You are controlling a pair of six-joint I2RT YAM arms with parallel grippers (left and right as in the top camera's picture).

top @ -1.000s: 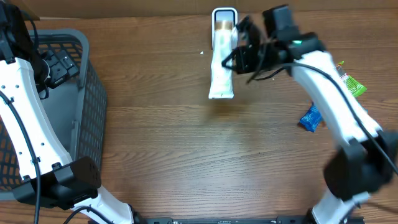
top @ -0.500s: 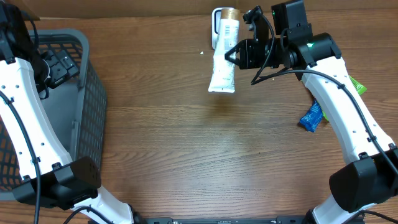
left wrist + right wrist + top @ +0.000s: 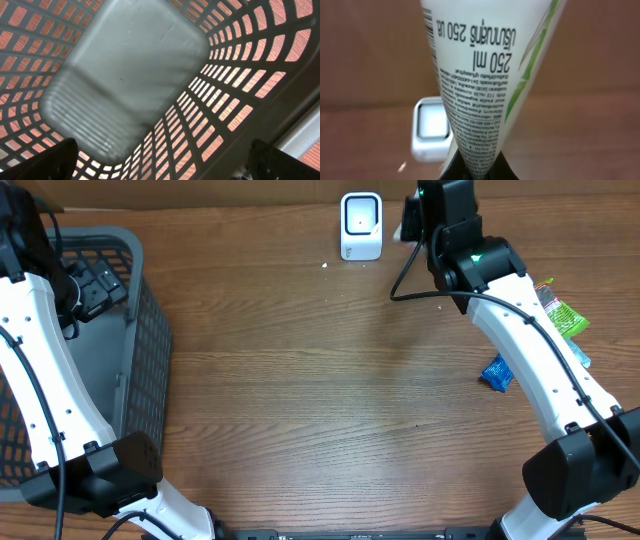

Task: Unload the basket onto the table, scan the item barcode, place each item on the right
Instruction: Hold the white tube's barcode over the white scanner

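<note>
The left gripper (image 3: pixel 160 165) is positioned above the grey basket (image 3: pixel 125 75), its jaws spread wide with nothing between them. The white scanner (image 3: pixel 361 226) is stood at the far edge of the table (image 3: pixel 300 400). Just to its right, the white tube (image 3: pixel 485 75) is clamped at its middle by the right gripper (image 3: pixel 472 170), with its printed text turned toward the wrist camera. Further right, a green packet (image 3: pixel 562 315) and a blue packet (image 3: pixel 497 372) are laid on the table.
</note>
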